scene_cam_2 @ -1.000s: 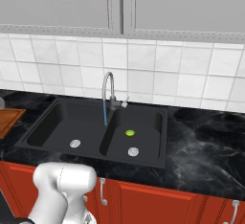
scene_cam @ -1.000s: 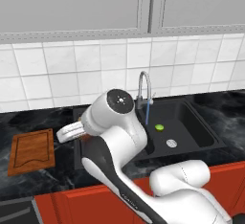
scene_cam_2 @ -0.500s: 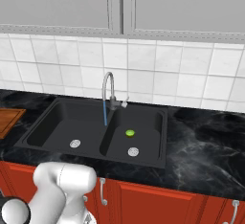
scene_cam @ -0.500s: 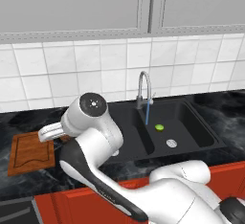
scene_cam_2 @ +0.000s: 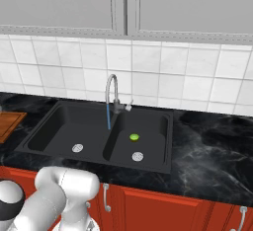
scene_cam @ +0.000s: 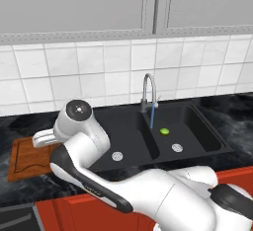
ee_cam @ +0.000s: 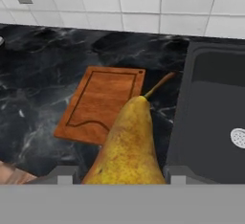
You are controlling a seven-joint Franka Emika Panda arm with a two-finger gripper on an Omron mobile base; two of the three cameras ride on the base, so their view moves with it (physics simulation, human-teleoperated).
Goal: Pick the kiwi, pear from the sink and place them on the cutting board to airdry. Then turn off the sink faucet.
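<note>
In the hand view my gripper [ee_cam: 118, 174] is shut on a yellow-brown pear [ee_cam: 129, 141], stem pointing away, held in the air. Below and beyond the pear lies the reddish-brown cutting board [ee_cam: 103, 103] on the dark counter. The black sink [ee_cam: 210, 117] is at the right of that view. In the left base view my arm reaches left over the cutting board [scene_cam: 24, 158]. A green kiwi [scene_cam: 164, 131] [scene_cam_2: 134, 137] lies in the right basin of the sink [scene_cam: 126, 114] [scene_cam_2: 49, 126]. A blue water stream runs from the silver faucet [scene_cam: 148, 89] [scene_cam_2: 112, 84].
Black marble counter [scene_cam_2: 212, 146] extends right of the sink. A white tiled wall [scene_cam: 99, 72] rises behind it, with grey cabinets [scene_cam: 148, 3] above. Red cabinet fronts [scene_cam_2: 173, 210] sit below the counter. A corner of the cutting board [scene_cam_2: 7, 124] shows at the far left.
My arm has swung left, from beside the sink's left basin to over the cutting board. The kiwi and the running water are unchanged.
</note>
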